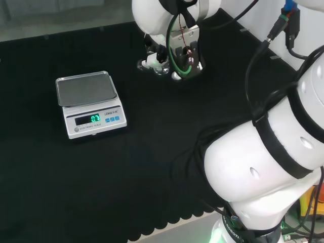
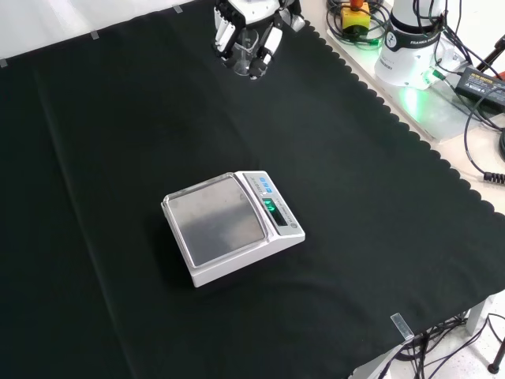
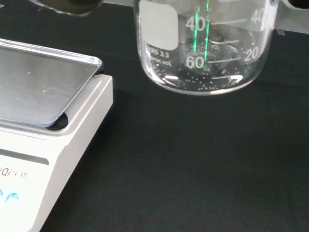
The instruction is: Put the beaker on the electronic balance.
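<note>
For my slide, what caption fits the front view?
Robot hand holding a glass beaker, far from the balance.

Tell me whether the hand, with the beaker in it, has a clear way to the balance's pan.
Probably yes. The hand is curled round the beaker at the cloth's far edge in the front view, and only bare black cloth lies between it and the balance, whose steel pan carries nothing.

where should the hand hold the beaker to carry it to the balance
Around the side wall, from the side, as it appears to now: fingers of the hand curl round the beaker. The beaker is upright, round and straight-walled, so a wrap grip probably suits. That leaves its flat base free to set on the balance pan.
</note>
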